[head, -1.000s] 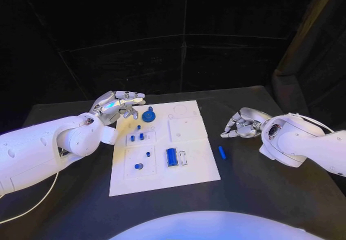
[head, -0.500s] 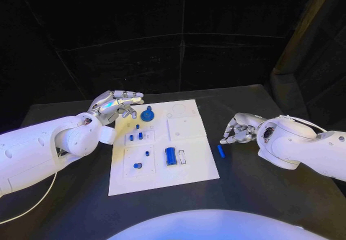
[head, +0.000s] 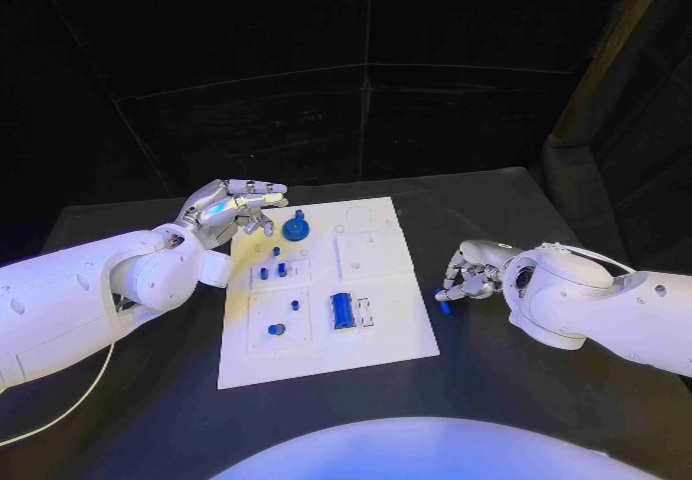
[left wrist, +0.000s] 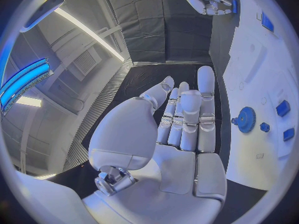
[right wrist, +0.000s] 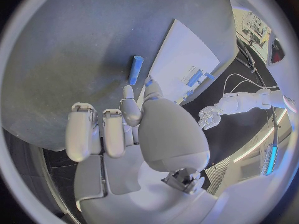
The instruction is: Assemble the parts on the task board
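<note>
The white task board (head: pixel 378 345) lies mid-table. A blue gear (head: pixel 296 230) stands near its far edge, with small blue pegs (head: pixel 273 271) and a blue block (head: pixel 342 311) nearer me. My left hand (head: pixel 231 210) hovers over the board's far left corner, fingers stretched out and holding nothing; the left wrist view shows the gear (left wrist: pixel 247 119) beyond its fingers (left wrist: pixel 187 114). A blue pin (head: pixel 444 306) lies on the table just right of the board. My right hand (head: pixel 469 274) hangs over it, fingertips (right wrist: pixel 128 102) close to the pin (right wrist: pixel 135 69) without touching it.
Black table (head: pixel 548 400) surrounds the board, with bare room in front and to the right. A dark curtain closes off the back. The board (right wrist: pixel 181 55) edge runs just beyond the pin in the right wrist view.
My right hand has moved left toward the board and now stands over the blue pin, partly covering it. The left hand has barely moved.
</note>
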You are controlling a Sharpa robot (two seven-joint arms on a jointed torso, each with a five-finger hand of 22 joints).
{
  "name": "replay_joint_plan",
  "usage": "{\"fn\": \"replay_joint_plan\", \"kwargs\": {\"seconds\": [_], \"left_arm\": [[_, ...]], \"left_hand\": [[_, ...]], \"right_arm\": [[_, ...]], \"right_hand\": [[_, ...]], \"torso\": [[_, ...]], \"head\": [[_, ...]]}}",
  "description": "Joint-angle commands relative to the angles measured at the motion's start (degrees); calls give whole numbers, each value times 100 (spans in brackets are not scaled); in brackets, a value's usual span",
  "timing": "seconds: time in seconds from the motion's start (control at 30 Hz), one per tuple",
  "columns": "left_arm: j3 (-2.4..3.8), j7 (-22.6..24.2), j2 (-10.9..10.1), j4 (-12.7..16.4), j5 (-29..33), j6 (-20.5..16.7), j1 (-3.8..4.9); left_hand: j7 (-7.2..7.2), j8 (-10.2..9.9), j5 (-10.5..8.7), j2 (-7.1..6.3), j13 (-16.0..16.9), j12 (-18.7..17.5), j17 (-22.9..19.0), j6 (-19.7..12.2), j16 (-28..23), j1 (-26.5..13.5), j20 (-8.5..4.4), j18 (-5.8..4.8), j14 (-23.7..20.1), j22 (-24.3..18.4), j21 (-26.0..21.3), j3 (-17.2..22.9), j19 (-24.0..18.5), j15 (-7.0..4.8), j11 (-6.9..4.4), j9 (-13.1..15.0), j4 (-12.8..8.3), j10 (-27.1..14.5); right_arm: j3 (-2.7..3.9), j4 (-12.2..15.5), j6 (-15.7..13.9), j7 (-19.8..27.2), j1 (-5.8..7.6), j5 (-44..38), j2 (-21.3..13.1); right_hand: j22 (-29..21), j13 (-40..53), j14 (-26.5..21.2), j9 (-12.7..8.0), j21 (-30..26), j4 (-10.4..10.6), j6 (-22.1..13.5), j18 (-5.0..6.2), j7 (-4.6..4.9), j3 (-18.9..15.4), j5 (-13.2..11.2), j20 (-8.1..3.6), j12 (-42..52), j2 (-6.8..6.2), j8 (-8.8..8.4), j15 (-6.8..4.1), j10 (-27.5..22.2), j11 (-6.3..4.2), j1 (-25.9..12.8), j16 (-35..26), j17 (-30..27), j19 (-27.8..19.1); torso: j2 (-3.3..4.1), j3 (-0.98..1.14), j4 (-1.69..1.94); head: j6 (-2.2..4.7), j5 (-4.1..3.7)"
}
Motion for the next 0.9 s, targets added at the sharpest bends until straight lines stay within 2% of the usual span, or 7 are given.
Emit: {"fn": "replay_joint_plan", "kwargs": {"seconds": [0.03, 0.17, 0.3, 0.7, 0.9], "left_arm": [[4, 21, -5, 9, 16, 68, 6], [4, 21, -12, 11, 16, 67, 5], [4, 22, -17, 10, 16, 70, 4], [4, 22, -19, 8, 16, 81, -4], [4, 16, -20, 11, 16, 91, -10]], "left_hand": [[1, 40, -3, 31, 8, 30, -6, -44, 27, -5, 44, 79, -31, -10, -25, -20, -2, -3, -7, 4, -8, -51], [4, 44, -4, 24, 10, 39, -6, -49, 31, -9, 44, 79, -31, -11, -27, -27, -1, -3, -4, 4, -8, -57], [5, 46, -4, 20, 11, 44, -13, -51, 29, -15, 45, 79, -34, -12, -29, -33, 0, -2, -2, 4, -5, -61], [6, 48, -4, 16, 12, 49, -12, -53, 31, -20, 45, 79, -34, -13, -30, -38, 0, -1, -1, 4, -3, -64], [6, 48, -4, 16, 12, 49, -12, -53, 31, -20, 45, 79, -34, -13, -30, -38, 0, -1, -1, 4, -3, -64]], "right_arm": [[0, -33, 210, -118, -41, -112, 43], [0, -73, 226, -154, -100, -150, 107], [0, -105, 227, -182, -135, -181, 156], [1, -177, 294, -225, -170, -257, 241], [1, -217, 408, -250, -231, -340, 345]], "right_hand": [[-9, -11, 335, -9, -3, 22, 63, -104, 5, -26, 14, 30, -44, -8, -18, -4, -9, -14, -57, -37, 178, -23], [-13, -12, 334, -10, -5, 31, 70, -103, 3, -32, 14, 29, -47, -6, -20, -5, -10, -15, -64, -38, 176, -25], [-18, -18, 332, -13, -8, 46, 76, -102, 3, -43, 17, 28, -55, -5, -27, -7, -14, -16, -77, -44, 166, -28], [-16, -14, 333, -17, -8, 65, 85, -102, 1, -52, 19, 26, -54, 3, -34, -8, -13, -18, -89, -42, 172, -27], [-5, -2, 335, -31, -4, 10, 134, -104, -11, -21, 20, 16, -50, 54, -61, -20, -10, -32, 71, -44, 178, -24]], "torso": [[-2, -4, 3], [2, 0, 5], [-6, -5, 8], [0, 3, -3], [-1, -4, 9]], "head": [[-14, 7], [-18, 18], [-18, 15], [-28, 20], [-45, 14]]}}
